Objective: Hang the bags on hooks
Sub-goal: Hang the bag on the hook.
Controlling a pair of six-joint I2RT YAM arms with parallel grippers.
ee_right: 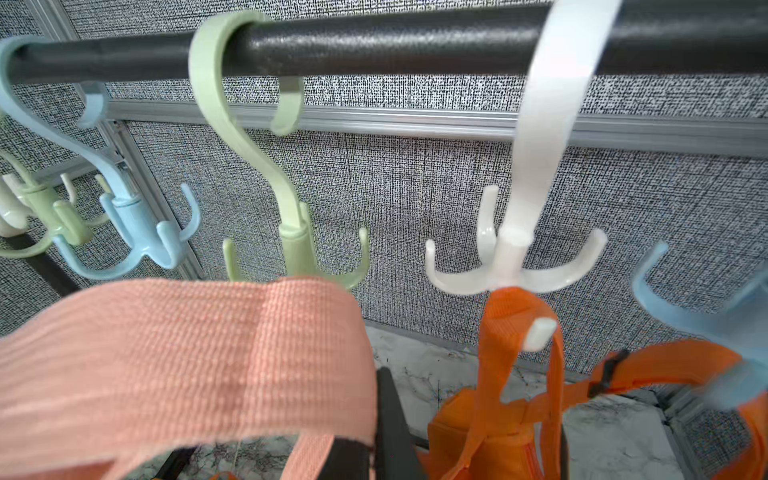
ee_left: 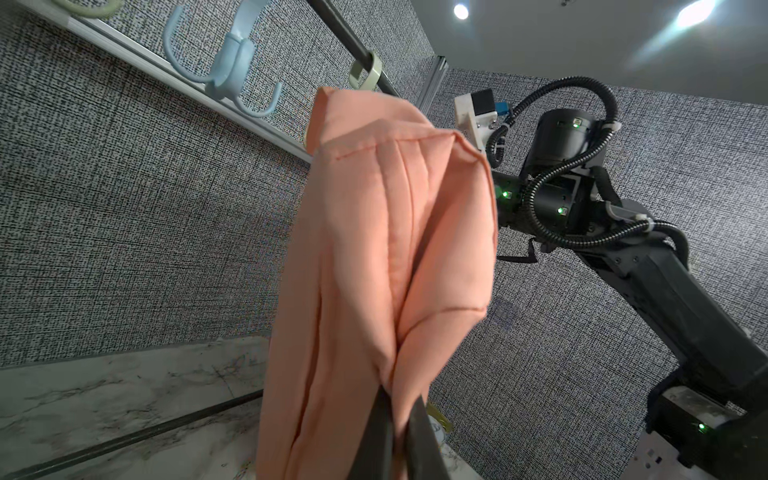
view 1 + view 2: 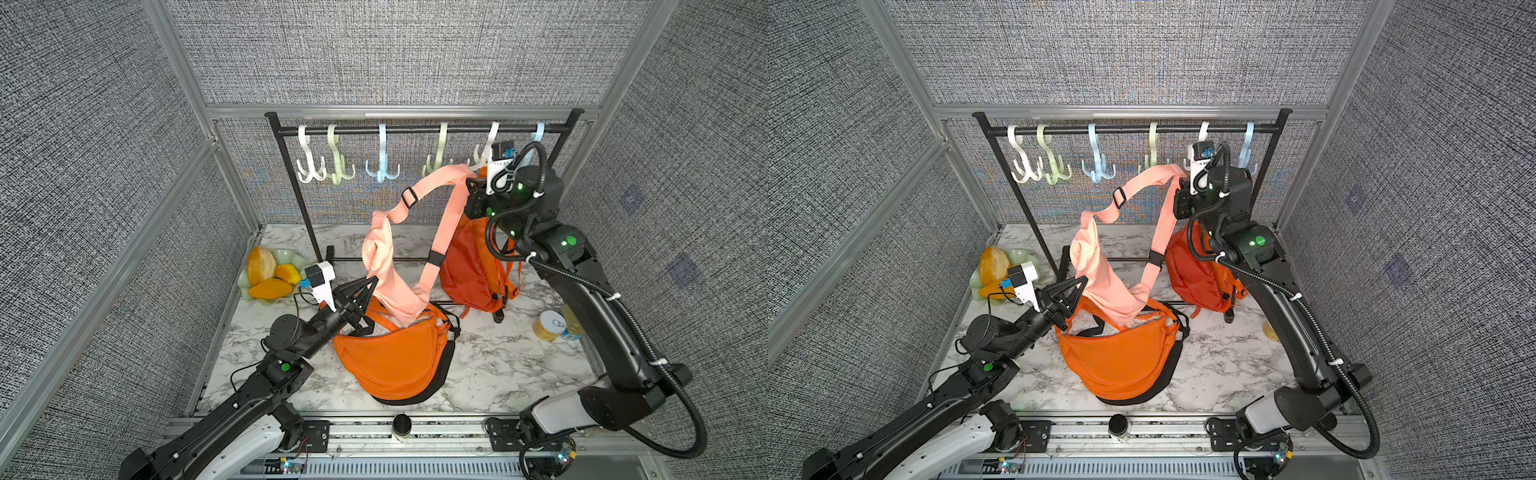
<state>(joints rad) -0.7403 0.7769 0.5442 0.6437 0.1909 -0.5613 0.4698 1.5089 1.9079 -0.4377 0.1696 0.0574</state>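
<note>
The left tool (image 3: 370,284) is pinched shut on the body of the pink bag (image 3: 392,291), holding it up over an orange bag (image 3: 395,357) that lies on the table (image 3: 498,365). From there the strap (image 1: 187,345) rises to the green hook (image 1: 295,245), close under its prongs and not yet over one. The right tool (image 3: 473,185) is clamped on the strap's top. Next along, the white hook (image 1: 513,257) carries a backpack (image 3: 469,266). The risks, as I judge them:
- The wide strap may catch on the prong tips and slide off.
- An early release would drop it.
- The left grip's pull could leave the loop short or swing the hook aside.
</note>
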